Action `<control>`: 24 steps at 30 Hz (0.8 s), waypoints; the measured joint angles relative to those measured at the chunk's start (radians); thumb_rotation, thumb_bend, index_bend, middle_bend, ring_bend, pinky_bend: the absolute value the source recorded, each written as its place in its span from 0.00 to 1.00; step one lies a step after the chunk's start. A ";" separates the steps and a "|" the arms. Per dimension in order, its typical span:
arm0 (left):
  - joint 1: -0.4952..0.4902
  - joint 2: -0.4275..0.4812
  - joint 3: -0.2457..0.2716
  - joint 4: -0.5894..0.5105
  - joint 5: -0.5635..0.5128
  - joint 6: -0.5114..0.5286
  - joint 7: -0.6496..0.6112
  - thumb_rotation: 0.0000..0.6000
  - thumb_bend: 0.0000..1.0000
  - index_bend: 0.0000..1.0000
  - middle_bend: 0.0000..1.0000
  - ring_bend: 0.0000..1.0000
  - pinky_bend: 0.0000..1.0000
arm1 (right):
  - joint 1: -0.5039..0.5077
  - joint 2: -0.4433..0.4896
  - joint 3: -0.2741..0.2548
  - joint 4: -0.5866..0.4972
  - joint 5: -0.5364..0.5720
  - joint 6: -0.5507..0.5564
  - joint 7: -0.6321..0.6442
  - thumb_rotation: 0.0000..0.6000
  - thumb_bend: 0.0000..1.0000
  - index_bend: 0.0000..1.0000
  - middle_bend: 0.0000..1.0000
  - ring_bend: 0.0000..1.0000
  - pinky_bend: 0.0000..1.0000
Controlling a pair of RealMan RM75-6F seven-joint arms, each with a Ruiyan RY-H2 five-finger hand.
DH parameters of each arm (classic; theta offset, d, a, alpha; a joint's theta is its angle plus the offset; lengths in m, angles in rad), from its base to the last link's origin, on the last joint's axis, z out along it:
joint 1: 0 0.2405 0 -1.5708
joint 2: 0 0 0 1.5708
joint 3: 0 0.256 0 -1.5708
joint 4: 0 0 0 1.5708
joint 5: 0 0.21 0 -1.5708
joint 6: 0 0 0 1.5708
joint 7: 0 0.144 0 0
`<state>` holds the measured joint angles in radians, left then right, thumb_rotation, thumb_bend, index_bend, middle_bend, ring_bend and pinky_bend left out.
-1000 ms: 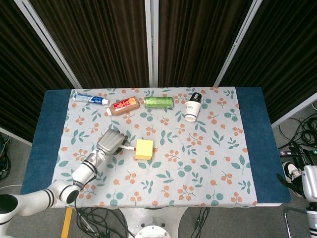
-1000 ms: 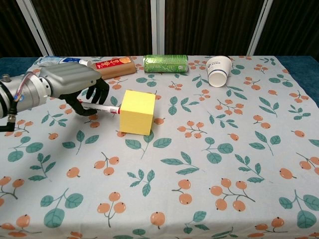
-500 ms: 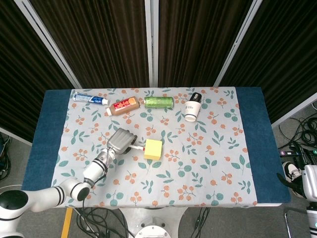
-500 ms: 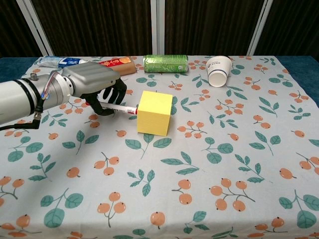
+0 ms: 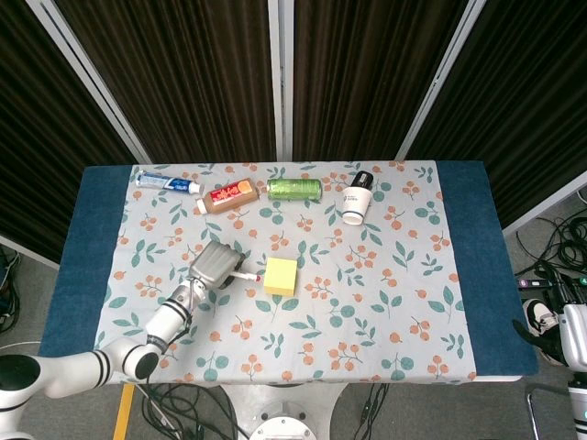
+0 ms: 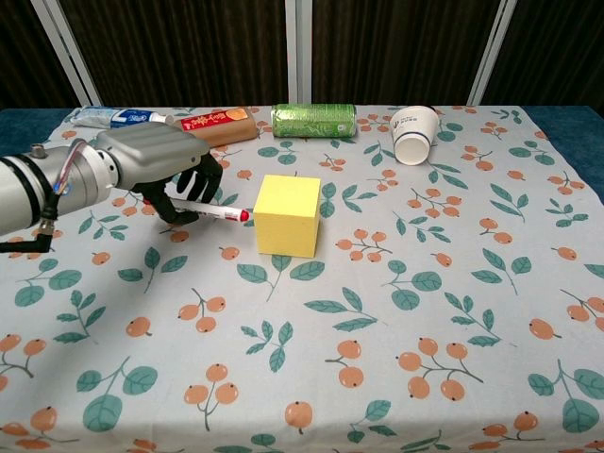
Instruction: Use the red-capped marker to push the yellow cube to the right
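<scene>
The yellow cube (image 5: 281, 276) (image 6: 288, 215) stands on the floral tablecloth (image 5: 385, 284), left of the table's middle. My left hand (image 5: 213, 266) (image 6: 156, 165) sits just left of it and grips the red-capped marker (image 6: 212, 210) low over the cloth. The marker points right, and its red cap (image 5: 260, 275) (image 6: 243, 215) is at the cube's left face with a sliver of gap. My right hand shows at the right edge of the head view.
Along the far edge lie a toothpaste tube (image 5: 168, 182) (image 6: 111, 117), a brown bottle (image 5: 225, 196) (image 6: 217, 125), a green can (image 5: 294, 189) (image 6: 313, 120) and a tipped paper cup (image 5: 359, 196) (image 6: 416, 133). Blue cloth (image 5: 472, 247) borders the table's right side.
The cube slid to the right under the marker's push in the first half second. Since then my left hand has drawn back a little to the left with the marker, and the cube stays put.
</scene>
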<state>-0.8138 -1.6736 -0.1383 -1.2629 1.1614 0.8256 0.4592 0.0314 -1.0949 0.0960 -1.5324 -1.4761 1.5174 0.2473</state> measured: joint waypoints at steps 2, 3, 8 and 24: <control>-0.015 -0.012 -0.007 -0.002 -0.009 -0.009 0.008 1.00 0.42 0.66 0.69 0.52 0.61 | -0.001 0.003 0.000 -0.001 0.000 0.001 -0.001 1.00 0.06 0.02 0.21 0.14 0.26; -0.022 -0.019 -0.010 -0.003 -0.011 -0.011 0.013 1.00 0.42 0.66 0.69 0.52 0.61 | -0.002 0.004 0.000 -0.001 0.001 0.002 -0.001 1.00 0.06 0.03 0.21 0.14 0.26; -0.063 -0.061 -0.026 0.010 -0.025 -0.025 0.039 1.00 0.43 0.66 0.69 0.52 0.61 | -0.003 0.003 0.003 0.001 0.013 -0.003 -0.003 1.00 0.06 0.03 0.21 0.14 0.26; -0.178 -0.177 -0.077 0.097 -0.106 -0.045 0.138 1.00 0.43 0.66 0.69 0.52 0.61 | -0.002 0.009 0.000 -0.001 0.014 -0.013 -0.006 1.00 0.06 0.03 0.21 0.14 0.26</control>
<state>-0.9922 -1.8504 -0.2152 -1.1656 1.0552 0.7807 0.5974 0.0298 -1.0856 0.0961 -1.5335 -1.4619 1.5047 0.2408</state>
